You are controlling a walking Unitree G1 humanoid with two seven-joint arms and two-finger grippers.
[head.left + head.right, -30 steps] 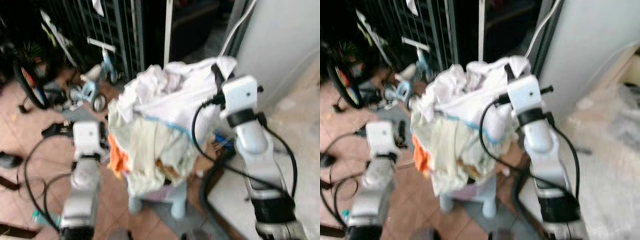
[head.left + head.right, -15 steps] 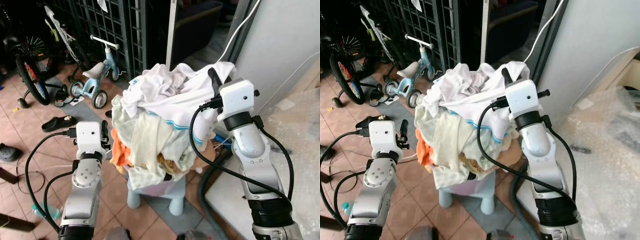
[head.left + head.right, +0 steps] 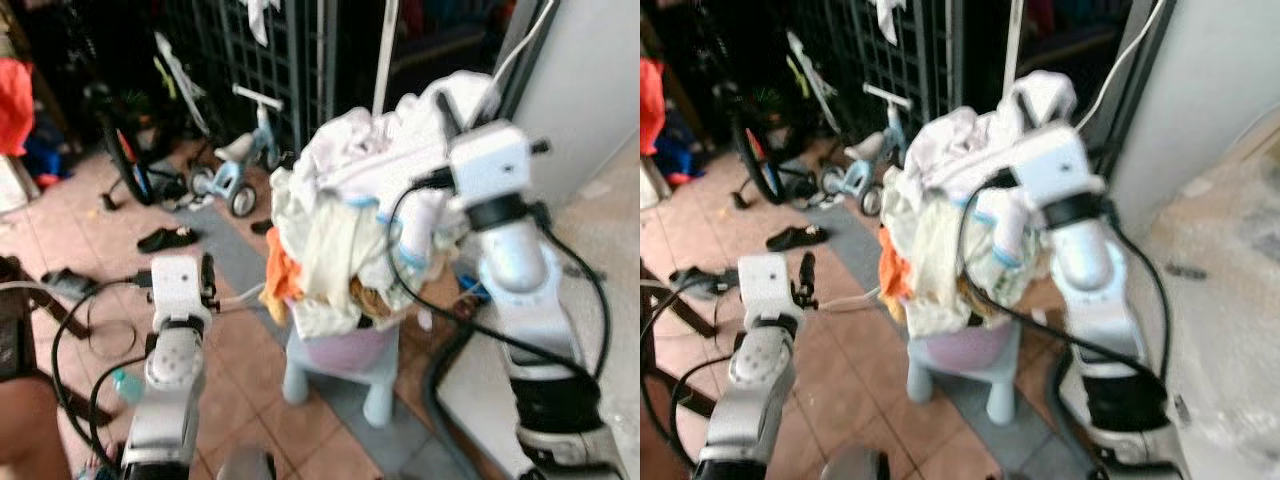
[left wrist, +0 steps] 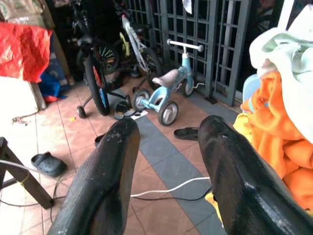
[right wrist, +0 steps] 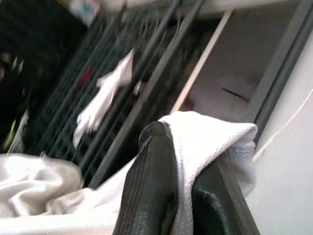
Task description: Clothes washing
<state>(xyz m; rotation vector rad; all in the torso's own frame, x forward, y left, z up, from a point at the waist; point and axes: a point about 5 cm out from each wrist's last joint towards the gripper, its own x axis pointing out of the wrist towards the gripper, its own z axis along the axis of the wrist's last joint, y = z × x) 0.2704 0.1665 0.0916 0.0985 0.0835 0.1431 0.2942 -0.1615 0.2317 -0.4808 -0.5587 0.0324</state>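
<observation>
I am standing in a home's tiled porch or utility yard: a dark metal security grille (image 4: 210,29) is running across at twelve o'clock, a child's pale-blue balance bike (image 4: 168,90) and black bicycle (image 4: 98,63) are parked at eleven o'clock, and black slippers (image 3: 168,238) are lying on the terracotta floor tiles (image 3: 70,240).

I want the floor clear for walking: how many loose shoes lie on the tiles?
4: a dark clog near the wooden leg, a sandal behind the balance bike, another behind the left gripper's finger, and one between its fingers. More may be hidden.

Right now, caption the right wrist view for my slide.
Right claw shut on a white garment beside a dark metal grille.
</observation>
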